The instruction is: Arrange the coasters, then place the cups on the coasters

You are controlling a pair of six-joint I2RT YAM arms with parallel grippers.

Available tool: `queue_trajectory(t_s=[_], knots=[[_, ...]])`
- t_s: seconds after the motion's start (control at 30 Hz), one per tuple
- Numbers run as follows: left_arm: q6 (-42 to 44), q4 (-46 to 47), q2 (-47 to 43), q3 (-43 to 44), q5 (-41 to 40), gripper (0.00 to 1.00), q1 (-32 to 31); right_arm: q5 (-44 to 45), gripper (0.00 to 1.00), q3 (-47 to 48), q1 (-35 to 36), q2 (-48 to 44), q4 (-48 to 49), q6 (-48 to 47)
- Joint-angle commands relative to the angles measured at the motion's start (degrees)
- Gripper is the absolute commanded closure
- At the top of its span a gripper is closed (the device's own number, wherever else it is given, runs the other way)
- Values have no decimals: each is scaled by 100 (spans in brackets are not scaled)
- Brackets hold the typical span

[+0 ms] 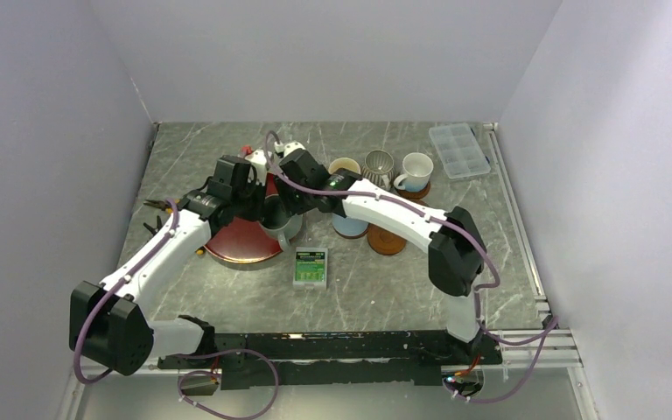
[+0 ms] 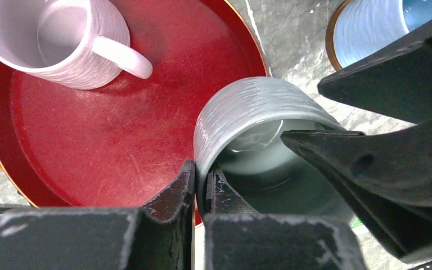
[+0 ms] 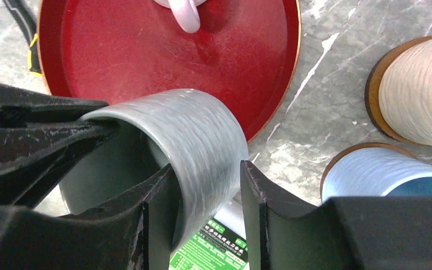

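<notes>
The grey-green cup [image 1: 282, 229] [image 2: 247, 107] [image 3: 202, 140] hangs tilted over the red tray's right edge. My left gripper [image 2: 201, 174] [image 1: 267, 214] is shut on its rim, one finger inside and one outside. My right gripper [image 3: 207, 167] [image 1: 293, 206] straddles the opposite wall; its inner finger is against the inside, its outer finger [image 3: 253, 191] stands a gap away. A mauve-pink cup [image 2: 62, 39] sits on the tray. The light blue cup [image 1: 350, 226] [image 3: 377, 174], cream cup [image 1: 344, 166] [image 3: 422, 95] and white cup [image 1: 416, 169] stand on coasters. One coaster [image 1: 387, 240] is bare.
The large dark-red tray [image 1: 236, 241] [image 2: 118, 140] [image 3: 146, 45] lies left of centre. A green-and-white card [image 1: 310, 268] [image 3: 214, 253] lies under the held cup. A striped cup [image 1: 378, 164] stands at the back and a clear compartment box [image 1: 460, 150] back right. Yellow-handled tool [image 1: 153, 207] at left.
</notes>
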Motion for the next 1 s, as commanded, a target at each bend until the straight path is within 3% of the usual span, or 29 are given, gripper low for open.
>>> queue_trajectory(t_s=[0.0,0.1,0.23,0.3,0.4,0.5,0.6,0.7,0.8,0.97], knots=[[-105,479,-164,205,244,97,-24,836,56,468,104,154,-375,-98],[-119,471,-169,197,217,97,-25,1062,67,534,154,244,-440,-75],[-185,447,-154,202,227,97,-24,1301,92,539,179,218,-476,6],[-219,425,-145,211,202,97,-25,1354,100,533,172,151,-483,65],[-253,377,-194,225,165,96,-26,1409,100,478,172,-7,-453,146],[-256,465,-404,128,112,81,-24,1483,100,428,172,-213,-447,216],[-255,624,-759,-31,74,52,-24,1616,100,432,173,-412,-513,262],[-247,822,-1144,-197,44,32,-24,1935,100,569,163,-540,-787,302],[-226,960,-1453,-315,49,22,-25,2399,100,725,151,-679,-1094,295],[-308,991,-1798,-377,-379,17,-25,2927,100,1140,-51,-986,-1850,386]])
